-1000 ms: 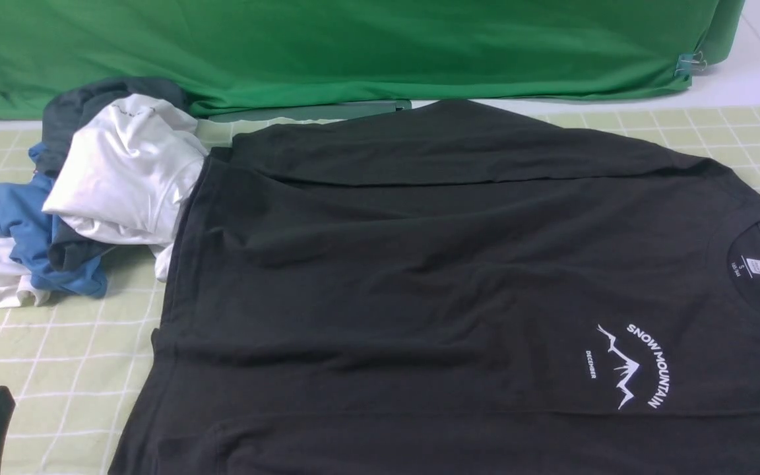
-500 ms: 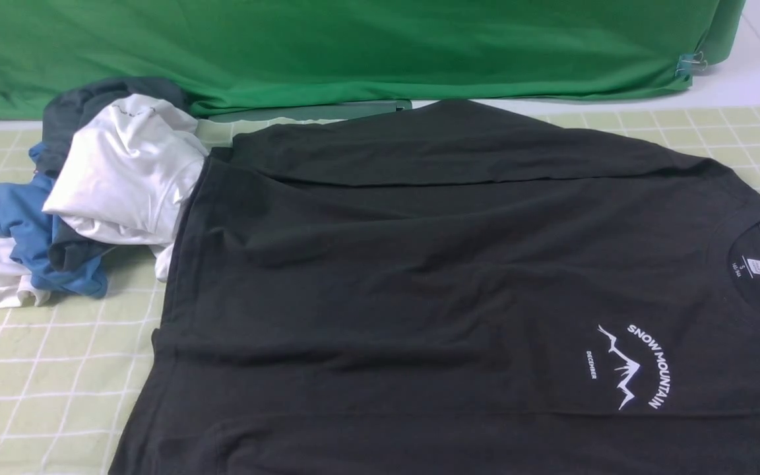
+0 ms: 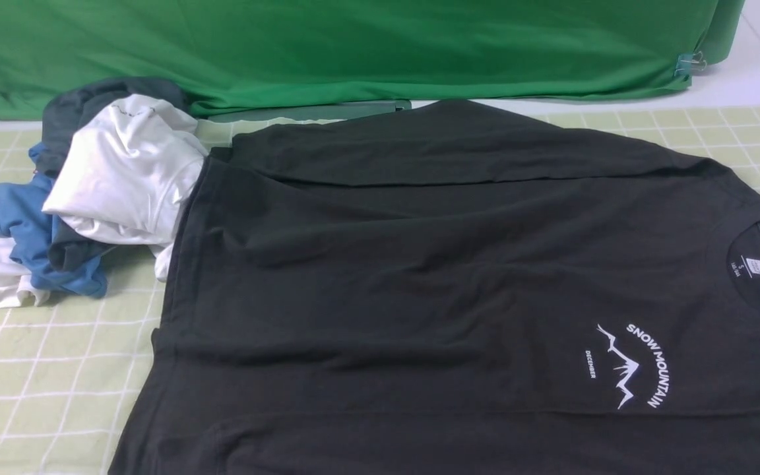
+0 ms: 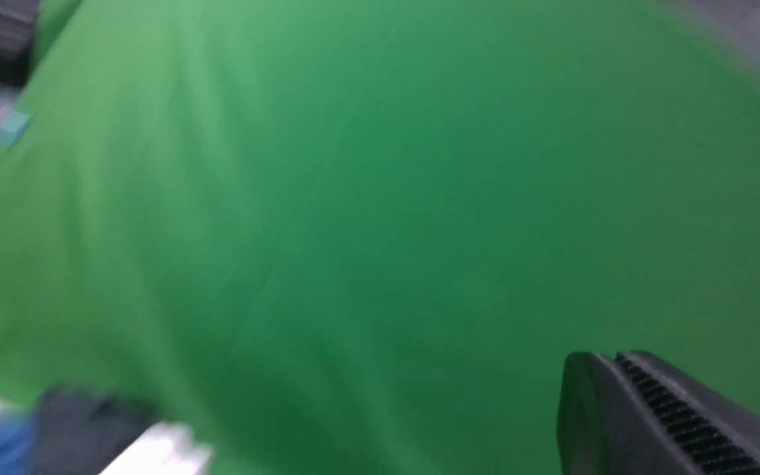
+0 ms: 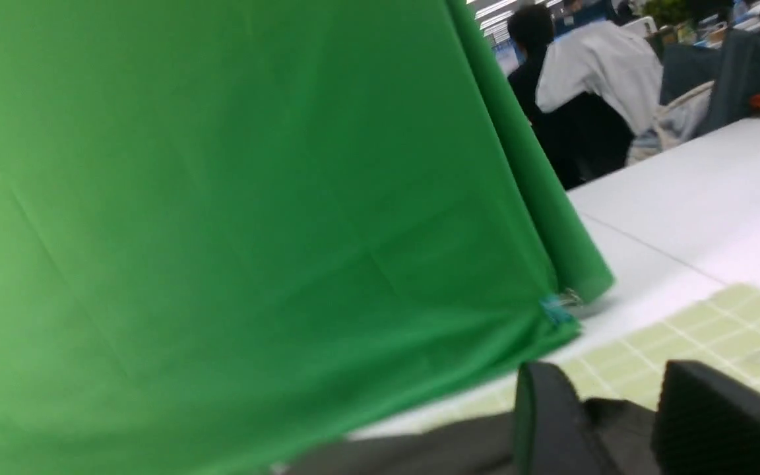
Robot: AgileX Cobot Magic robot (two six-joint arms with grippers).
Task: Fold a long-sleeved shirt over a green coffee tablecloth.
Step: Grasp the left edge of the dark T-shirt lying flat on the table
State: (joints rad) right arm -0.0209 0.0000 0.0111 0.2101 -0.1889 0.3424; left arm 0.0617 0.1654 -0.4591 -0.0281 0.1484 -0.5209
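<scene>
Across the middle of the front view, the long-sleeved shirt (image 3: 433,284) lies spread flat on the green coffee tablecloth (image 3: 43,369), a pale yellow-green cloth with a thin white grid. The shirt is black; its collar (image 3: 756,264) points to the right and its hem to the left, and one sleeve is folded along its far edge. A small white mountain print (image 3: 631,366) reading "SNOW MOUNTAIN" sits near the collar. At the shirt's far left corner, touching it, is a heap of clothes: a white garment (image 3: 123,171), a blue garment (image 3: 24,218) and a dark grey garment (image 3: 83,99). A deep green backdrop (image 3: 353,46) hangs behind the table. The left gripper (image 4: 617,402) is clenched on nothing, facing the backdrop. The right gripper (image 5: 611,389) has its jaws parted and grasps nothing; black fabric and tablecloth show beyond it.
</scene>
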